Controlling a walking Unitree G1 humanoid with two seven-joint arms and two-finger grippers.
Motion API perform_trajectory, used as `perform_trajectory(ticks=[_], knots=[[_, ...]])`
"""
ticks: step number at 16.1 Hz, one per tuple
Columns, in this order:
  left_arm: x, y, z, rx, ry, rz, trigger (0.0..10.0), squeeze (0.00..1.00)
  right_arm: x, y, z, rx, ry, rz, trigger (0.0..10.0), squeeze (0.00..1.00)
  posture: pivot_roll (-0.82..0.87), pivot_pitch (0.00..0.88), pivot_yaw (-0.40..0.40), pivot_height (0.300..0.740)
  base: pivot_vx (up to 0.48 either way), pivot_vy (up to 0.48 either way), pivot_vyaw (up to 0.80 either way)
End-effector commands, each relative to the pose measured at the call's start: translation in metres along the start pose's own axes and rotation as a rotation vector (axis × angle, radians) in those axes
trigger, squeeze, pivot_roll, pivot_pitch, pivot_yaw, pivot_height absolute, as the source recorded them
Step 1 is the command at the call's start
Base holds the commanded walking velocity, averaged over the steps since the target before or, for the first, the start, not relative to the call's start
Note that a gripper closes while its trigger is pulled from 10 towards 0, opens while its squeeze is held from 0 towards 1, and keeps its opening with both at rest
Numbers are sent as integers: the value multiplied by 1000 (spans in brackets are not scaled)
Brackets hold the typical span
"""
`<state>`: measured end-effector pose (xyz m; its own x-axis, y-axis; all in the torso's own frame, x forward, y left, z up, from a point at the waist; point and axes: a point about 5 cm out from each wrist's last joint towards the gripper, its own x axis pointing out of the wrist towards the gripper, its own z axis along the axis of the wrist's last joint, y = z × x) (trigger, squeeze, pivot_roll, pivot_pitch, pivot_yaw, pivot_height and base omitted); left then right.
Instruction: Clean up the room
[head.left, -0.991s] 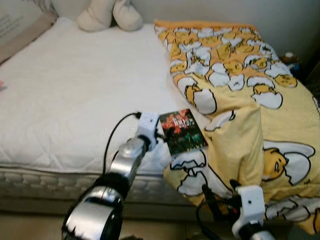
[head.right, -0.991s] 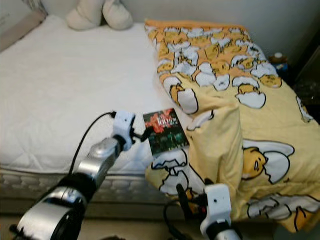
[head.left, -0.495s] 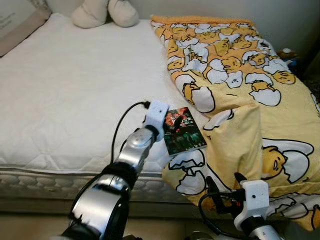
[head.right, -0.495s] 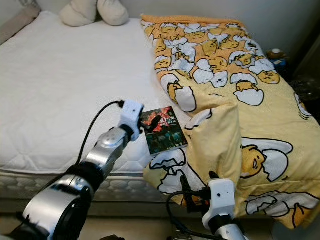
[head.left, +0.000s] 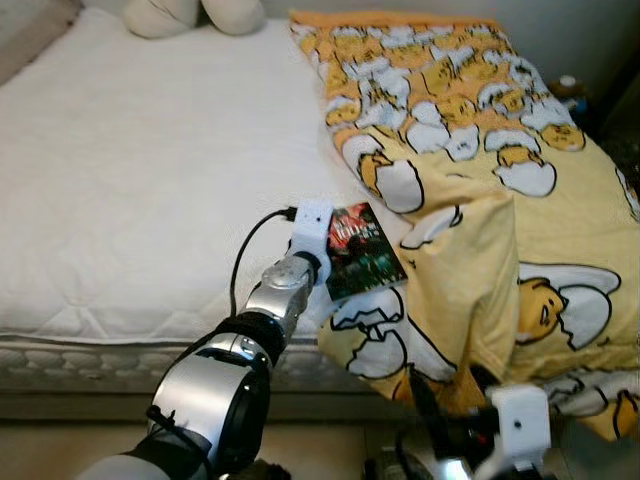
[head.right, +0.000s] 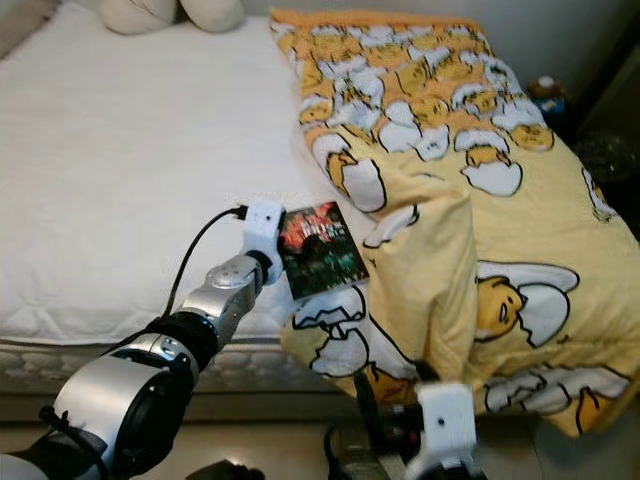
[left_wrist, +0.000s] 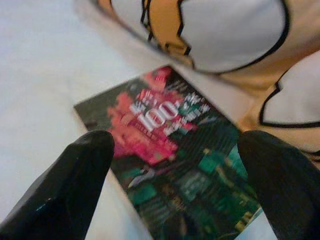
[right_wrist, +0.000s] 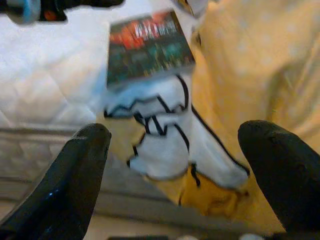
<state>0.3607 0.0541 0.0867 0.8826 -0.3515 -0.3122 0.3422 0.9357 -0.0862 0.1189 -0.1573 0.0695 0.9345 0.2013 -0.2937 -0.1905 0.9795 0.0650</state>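
Book (left_wrist: 172, 155) cover reads "100"; left claw (left_wrist: 175, 185) open, outstretched over it on bed (head.left: 130, 180); right claw (right_wrist: 175, 175) open, low.

A bedroom in a home, seen from above the near edge of a bed.

A wide bed (head.left: 130, 180) with a white quilted mattress cover takes up most of the scene, its padded side panel showing along the near edge above a pale floor (head.left: 60, 450). A yellow blanket (head.left: 480, 170) printed with cartoon eggs lies over the right half and hangs over the edge. Cream-coloured pillows (head.left: 190, 14) rest at the head, against a plain light wall (head.left: 560, 30). A small book (head.left: 362, 250) with a dark red and green cover lies on the mattress beside the blanket.
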Motion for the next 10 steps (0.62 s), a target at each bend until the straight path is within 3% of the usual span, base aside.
perform_trajectory(ticks=[1,4,6,8,9,10], knots=[[0,5,5,19,-3,24,10000,0,-3,-3,7,-29,-24,-20,10000,0,-345,89,36,714,0,0,0],[-19,43,0,196,-160,30,10000,0,-6,-18,10,-42,-50,-120,10000,0,-296,63,57,714,0,0,0],[-59,75,-4,180,-274,87,10000,0,5,-20,10,-39,-87,-156,10000,0,-238,38,61,714,0,0,0],[-79,78,-4,178,-307,110,10000,0,12,-18,12,-33,-104,-156,10000,0,-204,15,55,714,0,0,0],[-109,70,-5,195,-364,95,10000,0,18,-18,17,-32,-136,-155,10000,0,-186,0,50,714,0,0,0],[-124,63,-3,211,-397,78,10000,0,20,-20,22,-33,-160,-169,10000,0,-180,0,45,714,0,0,0]])
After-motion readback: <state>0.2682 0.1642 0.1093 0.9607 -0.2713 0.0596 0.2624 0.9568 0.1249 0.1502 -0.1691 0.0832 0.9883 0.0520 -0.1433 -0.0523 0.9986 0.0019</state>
